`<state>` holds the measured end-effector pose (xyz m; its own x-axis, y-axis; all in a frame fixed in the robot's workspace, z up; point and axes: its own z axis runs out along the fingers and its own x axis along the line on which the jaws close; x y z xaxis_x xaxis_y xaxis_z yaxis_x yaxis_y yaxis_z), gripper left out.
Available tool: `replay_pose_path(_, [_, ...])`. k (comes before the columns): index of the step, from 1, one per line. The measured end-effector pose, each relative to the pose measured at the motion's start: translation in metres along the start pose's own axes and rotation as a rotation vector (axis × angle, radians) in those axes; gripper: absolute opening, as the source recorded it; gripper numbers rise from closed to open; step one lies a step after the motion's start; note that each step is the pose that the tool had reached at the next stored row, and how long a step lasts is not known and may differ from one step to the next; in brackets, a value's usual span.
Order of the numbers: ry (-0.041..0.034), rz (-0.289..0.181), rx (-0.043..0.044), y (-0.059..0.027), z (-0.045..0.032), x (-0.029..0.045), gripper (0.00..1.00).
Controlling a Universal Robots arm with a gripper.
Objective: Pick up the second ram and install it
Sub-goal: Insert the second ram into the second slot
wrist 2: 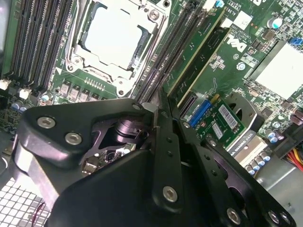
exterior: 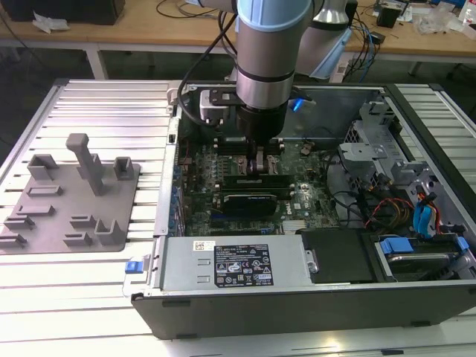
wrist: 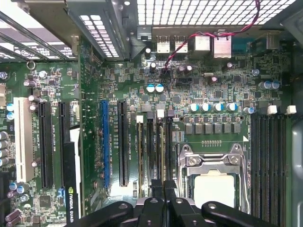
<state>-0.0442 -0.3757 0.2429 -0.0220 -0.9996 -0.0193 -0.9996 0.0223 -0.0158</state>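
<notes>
One tool (wrist: 163, 187), pinched narrow on the second ram (wrist 2: 196, 49), its edge between close-set memory slots (wrist 2: 165, 52)

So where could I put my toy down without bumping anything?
Free, on the exterior view's left of the open black computer case: the ribbed silver tabletop above the grey plastic holder tray, and the strip below that tray. Crowded: inside the case, where the black gripper hangs over the green motherboard.
</notes>
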Motion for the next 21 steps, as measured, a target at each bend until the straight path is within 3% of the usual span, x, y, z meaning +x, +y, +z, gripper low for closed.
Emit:
replay_pose_path(5, [0.0002,0.0,-0.0115,0.0,0.0,0.0,0.09])
replay_pose_path(21, [-0.0005,0.0,-0.0127,0.0023,0.002,-0.0001,0.09])
